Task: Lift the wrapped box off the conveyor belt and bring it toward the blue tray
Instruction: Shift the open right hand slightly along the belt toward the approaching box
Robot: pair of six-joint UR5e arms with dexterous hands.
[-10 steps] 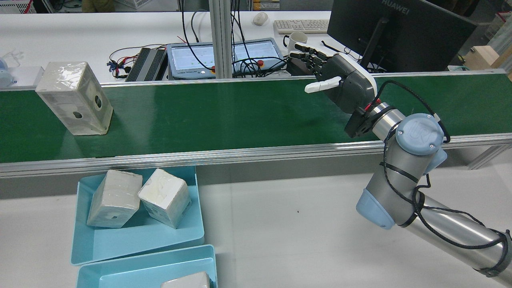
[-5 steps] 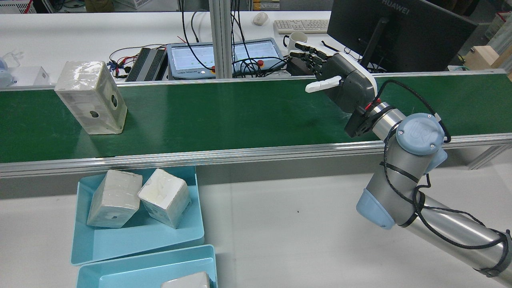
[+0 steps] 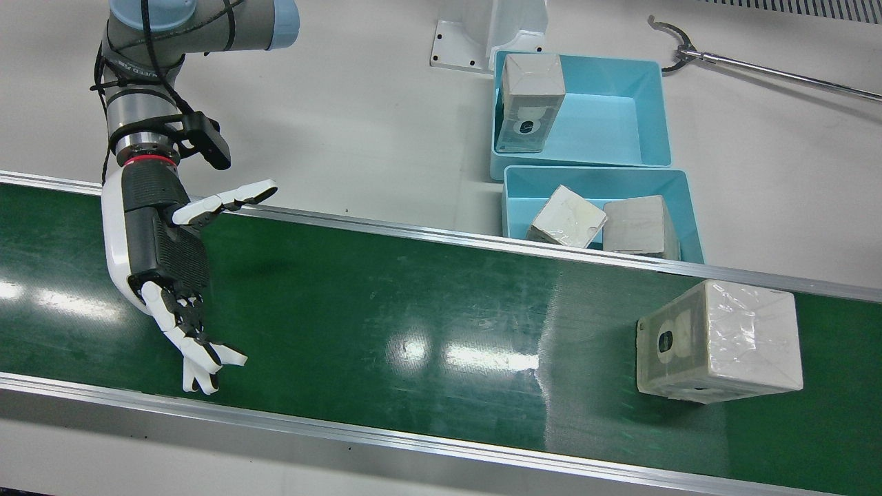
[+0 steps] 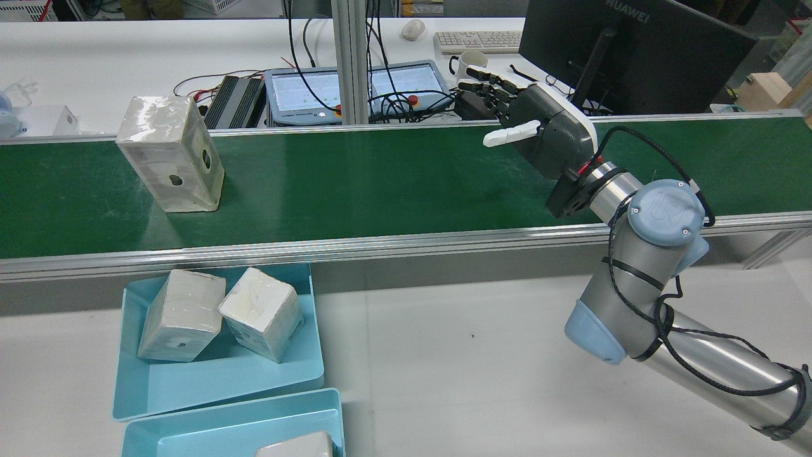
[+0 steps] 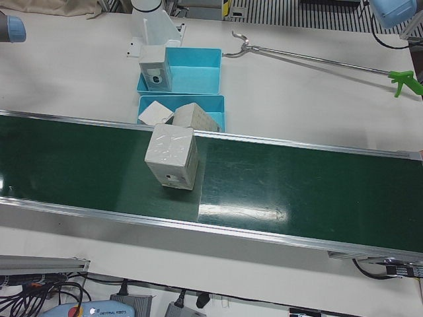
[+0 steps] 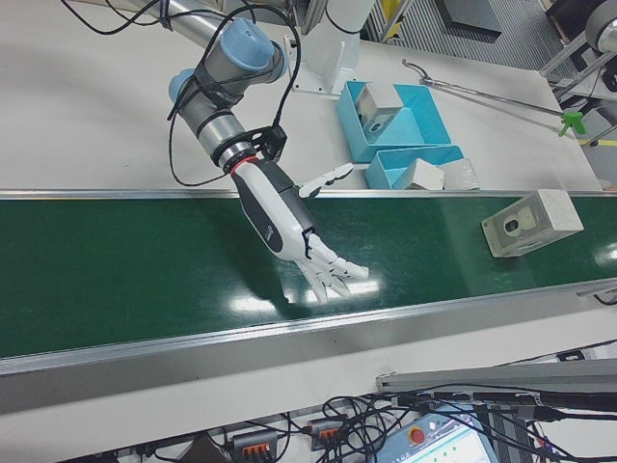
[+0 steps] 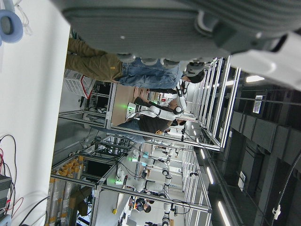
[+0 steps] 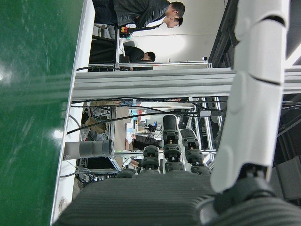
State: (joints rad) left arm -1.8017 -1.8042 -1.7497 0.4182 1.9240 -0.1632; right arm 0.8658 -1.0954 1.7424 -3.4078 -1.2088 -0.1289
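The wrapped box (image 4: 170, 162), white under clear film, stands upright on the green conveyor belt (image 4: 380, 184), at the left in the rear view. It also shows in the front view (image 3: 720, 341), the left-front view (image 5: 172, 155) and the right-front view (image 6: 532, 222). My right hand (image 4: 539, 124) is open and empty, fingers spread, held just above the belt far to the right of the box; it also shows in the front view (image 3: 169, 255) and the right-front view (image 6: 284, 227). The blue tray (image 4: 209, 381) sits on the table below the belt. My left hand (image 7: 188, 23) is out of sight in the rear view.
Two wrapped boxes (image 4: 182, 315) (image 4: 261, 313) lie in the blue tray. A second blue tray (image 3: 620, 117) behind it holds one box (image 3: 529, 103). A long grabber tool (image 3: 758, 69) lies on the table. A monitor (image 4: 634, 51) and cables stand beyond the belt.
The wrapped box has ridden the belt to the right in the rear view, closer to my right hand. The right hand has stayed in place, still open.
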